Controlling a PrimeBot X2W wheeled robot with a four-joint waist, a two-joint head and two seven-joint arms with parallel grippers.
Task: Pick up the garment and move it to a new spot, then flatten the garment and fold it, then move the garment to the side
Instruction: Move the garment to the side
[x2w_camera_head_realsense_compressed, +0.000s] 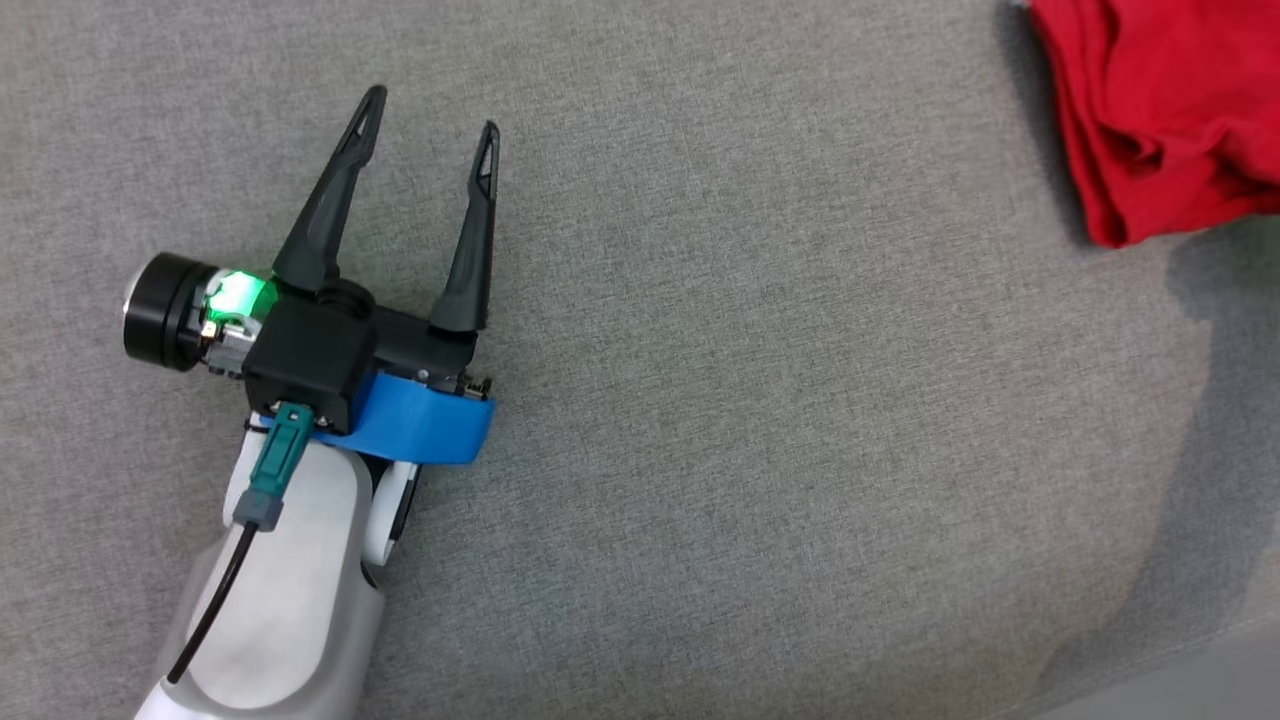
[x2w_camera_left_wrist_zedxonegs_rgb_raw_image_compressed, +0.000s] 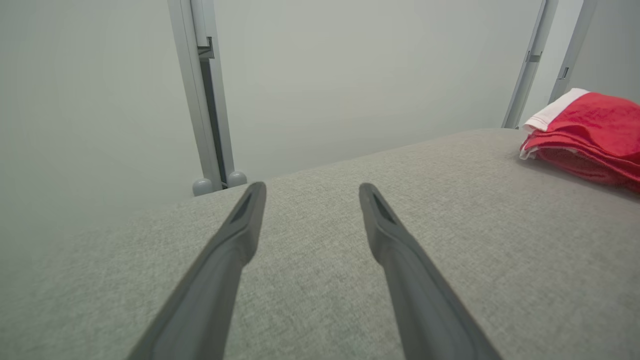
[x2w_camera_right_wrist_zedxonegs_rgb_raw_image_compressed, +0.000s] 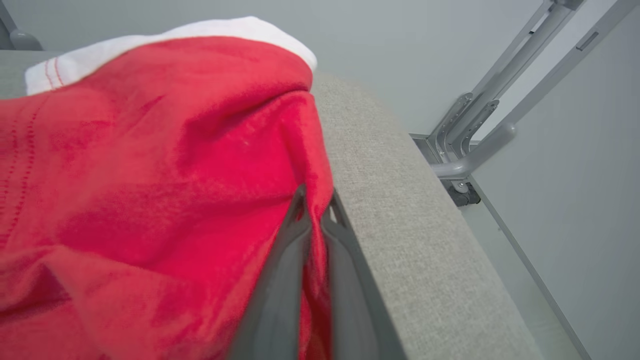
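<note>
The red garment (x2w_camera_head_realsense_compressed: 1165, 105) with a white trim lies bunched at the top right corner of the grey padded surface (x2w_camera_head_realsense_compressed: 760, 400). It sits at the far right of the left wrist view as a folded red pile (x2w_camera_left_wrist_zedxonegs_rgb_raw_image_compressed: 590, 135). My right gripper (x2w_camera_right_wrist_zedxonegs_rgb_raw_image_compressed: 316, 212) is shut on an edge of the red garment (x2w_camera_right_wrist_zedxonegs_rgb_raw_image_compressed: 150, 190), close to the surface's right edge. My left gripper (x2w_camera_head_realsense_compressed: 430, 125) hovers open over bare grey fabric at the left, far from the garment, with nothing between its fingers (x2w_camera_left_wrist_zedxonegs_rgb_raw_image_compressed: 240, 235).
The grey surface drops off at its right edge (x2w_camera_right_wrist_zedxonegs_rgb_raw_image_compressed: 430, 240) and at the lower right corner (x2w_camera_head_realsense_compressed: 1180, 680). Pale metal frame posts (x2w_camera_left_wrist_zedxonegs_rgb_raw_image_compressed: 205, 100) stand beyond the far edge, and folding brackets (x2w_camera_right_wrist_zedxonegs_rgb_raw_image_compressed: 465, 150) hang beside the right edge.
</note>
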